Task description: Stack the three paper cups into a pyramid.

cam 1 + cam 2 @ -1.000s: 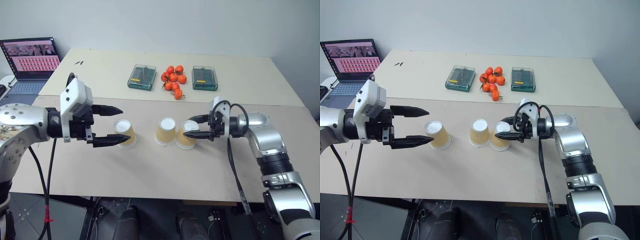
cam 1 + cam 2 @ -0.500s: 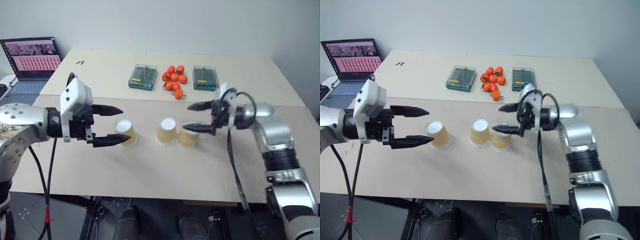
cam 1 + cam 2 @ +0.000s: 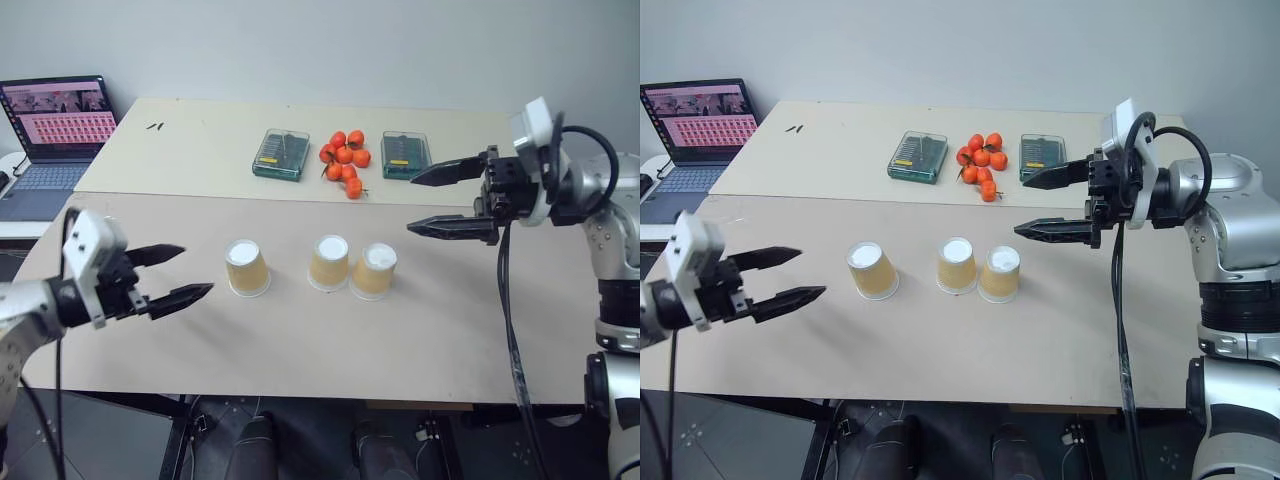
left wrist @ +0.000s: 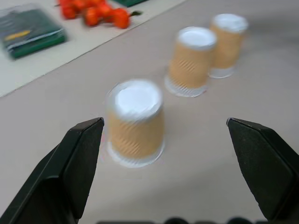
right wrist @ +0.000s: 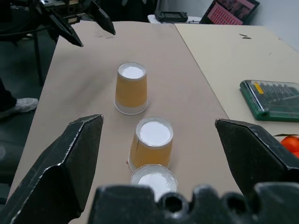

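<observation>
Both tools, left [image 3: 182, 272] and right [image 3: 440, 203], gape empty; tangerines [image 3: 344, 163] and green boxes [image 3: 282, 153] sit behind three cups [image 3: 329, 262].

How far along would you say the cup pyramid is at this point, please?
Done: a base pair, the middle cup and right cup, stand upside down, side by side. In hand: nothing; the left hand and right hand are open and empty. Left: lifting the left cup, standing apart, onto the pair.

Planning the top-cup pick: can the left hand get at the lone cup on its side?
Probably yes. The left hand is open, level with the lone cup, with bare table between them.
</observation>
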### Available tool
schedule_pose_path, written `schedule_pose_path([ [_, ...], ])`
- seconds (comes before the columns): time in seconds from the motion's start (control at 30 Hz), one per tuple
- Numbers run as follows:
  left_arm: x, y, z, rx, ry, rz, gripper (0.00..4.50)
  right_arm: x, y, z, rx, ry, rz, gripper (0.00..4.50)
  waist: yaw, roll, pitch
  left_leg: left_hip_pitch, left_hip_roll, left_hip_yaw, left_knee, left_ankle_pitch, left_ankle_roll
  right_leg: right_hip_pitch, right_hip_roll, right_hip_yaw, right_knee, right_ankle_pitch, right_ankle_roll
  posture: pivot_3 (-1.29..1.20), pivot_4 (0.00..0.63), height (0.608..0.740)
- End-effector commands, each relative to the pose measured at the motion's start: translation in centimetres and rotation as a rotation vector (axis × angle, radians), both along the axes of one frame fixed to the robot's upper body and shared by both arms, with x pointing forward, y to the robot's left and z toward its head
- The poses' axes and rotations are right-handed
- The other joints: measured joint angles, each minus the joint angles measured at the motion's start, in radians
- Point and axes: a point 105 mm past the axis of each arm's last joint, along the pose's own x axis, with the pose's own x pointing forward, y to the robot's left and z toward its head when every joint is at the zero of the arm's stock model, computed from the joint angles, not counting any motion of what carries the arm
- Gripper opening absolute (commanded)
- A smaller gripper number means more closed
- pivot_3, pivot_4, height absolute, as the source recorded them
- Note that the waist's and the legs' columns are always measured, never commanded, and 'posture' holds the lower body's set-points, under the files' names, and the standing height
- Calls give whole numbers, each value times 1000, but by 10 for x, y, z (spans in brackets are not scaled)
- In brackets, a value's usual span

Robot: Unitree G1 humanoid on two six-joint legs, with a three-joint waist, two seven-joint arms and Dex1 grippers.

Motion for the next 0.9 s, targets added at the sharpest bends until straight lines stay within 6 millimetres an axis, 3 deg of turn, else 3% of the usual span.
schedule_pose_path([
  [0.03, -6, 2, 1, -19, -133, 102, 4500, -4, 1, 12, -21, -37, 41, 4463, 4, 0, 0, 0, 0, 0, 0, 0, 0, 0, 0, 0, 0, 0, 0, 0, 150, 735],
  [0.23, -10, -25, -26, -103, -170, 150, 4500, -4, -2, 15, -53, -20, 61, 4463, 16, 0, 0, 0, -1, 0, 1, 0, 0, 1, -1, 0, -1, 0, 0, 0, 150, 735],
  [0.37, -2, -42, -36, -142, -192, 148, 4500, -13, -1, 18, -69, 4, 76, 4463, 17, 0, 0, 0, -1, 0, 1, 0, 0, 1, 0, 0, 0, 0, 0, 0, 150, 735],
  [0.5, 13, -46, -40, -143, -235, 159, 4500, -30, -3, 24, -60, 42, 122, 4463, 18, 0, 0, 0, -1, 0, 1, 0, 0, 1, 0, 0, 0, 0, 0, 0, 150, 735],
  [0.9, 50, -63, -51, -192, -301, 137, 4500, -46, -12, 34, -36, 79, 48, 4463, 31, 0, 0, 0, -1, 0, 1, 0, 0, 1, 0, 0, 0, 0, 1, 0, 150, 735],
])
